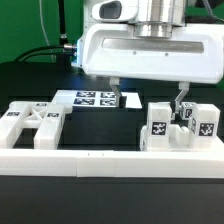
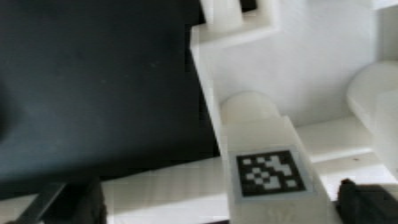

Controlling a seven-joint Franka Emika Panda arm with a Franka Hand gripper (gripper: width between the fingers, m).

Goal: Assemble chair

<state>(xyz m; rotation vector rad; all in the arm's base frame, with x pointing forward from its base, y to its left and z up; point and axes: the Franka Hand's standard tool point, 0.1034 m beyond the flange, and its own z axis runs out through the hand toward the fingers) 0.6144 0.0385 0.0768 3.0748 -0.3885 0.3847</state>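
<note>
My pincer [image 1: 147, 98] jaws spread wide, empty; matte white chunky plastic chair pieces [image 1: 180, 140] at its 4 o'clock in exterior view, just below one fingertip; upright blocks, black-and-white square tags [image 1: 205, 127] facing front

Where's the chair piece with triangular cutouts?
Exterior view's left: the cutout piece lies just behind the border rail, left of the marker board.

A notched chair part [image 1: 35, 125] lies at the exterior view's left, tagged chair blocks [image 1: 182, 126] at its right, the marker board [image 1: 95, 98] behind between them, a rail [image 1: 110, 160] in front.
</note>
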